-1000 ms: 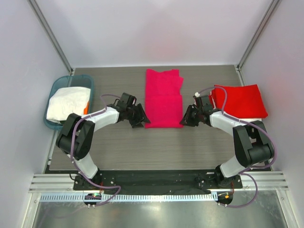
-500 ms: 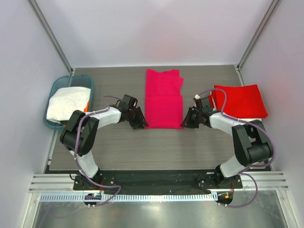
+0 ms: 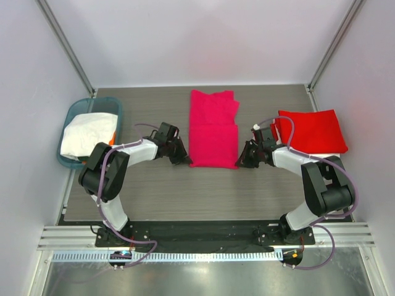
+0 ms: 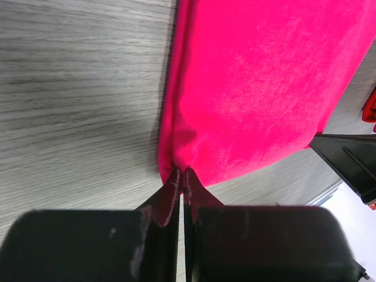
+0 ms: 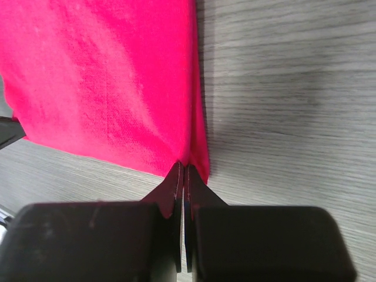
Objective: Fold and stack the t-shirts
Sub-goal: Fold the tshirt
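Two corners of the pink t-shirt (image 3: 213,129) are pinched at once: the left end effector (image 4: 181,171) has its jaws closed on the near left corner, and the right end effector (image 5: 183,165) is clamped the same way on the near right one, with only a thin fold of cloth between the tips. The shirt lies flat in the middle of the surface (image 3: 203,191), folded into a long strip running away from the arms. It sits between the basket (image 3: 73,112) holding a white t-shirt (image 3: 86,132) on the left and the folded red t-shirts (image 3: 311,129) on the right. From here the cloth looks light and quite limp, so I'd expect it to sag between the two grips. The corners seem the right hold, provided every layer is caught, otherwise the fold could slide apart.
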{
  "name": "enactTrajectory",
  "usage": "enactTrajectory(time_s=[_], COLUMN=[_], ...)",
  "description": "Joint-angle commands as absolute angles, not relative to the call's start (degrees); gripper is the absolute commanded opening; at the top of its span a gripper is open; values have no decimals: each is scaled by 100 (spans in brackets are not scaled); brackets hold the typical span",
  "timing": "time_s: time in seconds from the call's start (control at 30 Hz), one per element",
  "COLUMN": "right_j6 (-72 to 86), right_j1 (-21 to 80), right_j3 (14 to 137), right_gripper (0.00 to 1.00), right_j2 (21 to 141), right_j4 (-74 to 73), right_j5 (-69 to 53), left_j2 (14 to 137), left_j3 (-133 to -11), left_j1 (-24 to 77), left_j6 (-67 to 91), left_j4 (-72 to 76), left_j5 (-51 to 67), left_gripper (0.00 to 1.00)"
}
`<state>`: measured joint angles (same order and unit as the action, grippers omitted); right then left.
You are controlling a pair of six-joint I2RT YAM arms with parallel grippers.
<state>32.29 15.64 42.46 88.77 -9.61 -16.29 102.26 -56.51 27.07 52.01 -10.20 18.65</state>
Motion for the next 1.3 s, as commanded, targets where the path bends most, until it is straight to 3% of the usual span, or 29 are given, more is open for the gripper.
enactTrajectory(time_s=[0.0,0.53,0.63,0.67,0.8,1.03,1.1,1.17,1.27], right_j6=[3086,3217,3278,3278,3340,3734,3875,4086,4306], right_j1=[1564,1565,1564,1564,1565,2038,2379,2627,3268], right_j3=[4201,3226,3129,3120,3155,3735,3954,4217,4647], right_gripper=[1,1,15,30,38,21,16,5,1], right_j2=[8614,8254,7858,7762,7077,6890,7083,7503,8083], right_j4=[-1265,-1415,-1511,-1555,-1731,-1741,-1531,-1389,-1143], right_j5=[-1451,-1467,-1546,-1564,-1713,-2048,-2030,-1987,-1785], left_j2=[9950,9431,9106,8949,8667,8464,8446,8437,8455], left_j3=[-5538,-4149,-3956,-3868,-3745,-3700,-3700,-3709,-3691], left_j1=[2646,2698,2733,2751,2751,2786,2786,2795,2795], left_j6=[5080,5063,5063,5071,5080,5089,5080,5080,5063], left_j4=[-853,-351,-360,-360,-439,-554,-580,-589,-606], left_j5=[1890,2127,2101,2101,2109,2153,2144,2153,2180], left_gripper=[0,0,0,0,0,0,0,0,0])
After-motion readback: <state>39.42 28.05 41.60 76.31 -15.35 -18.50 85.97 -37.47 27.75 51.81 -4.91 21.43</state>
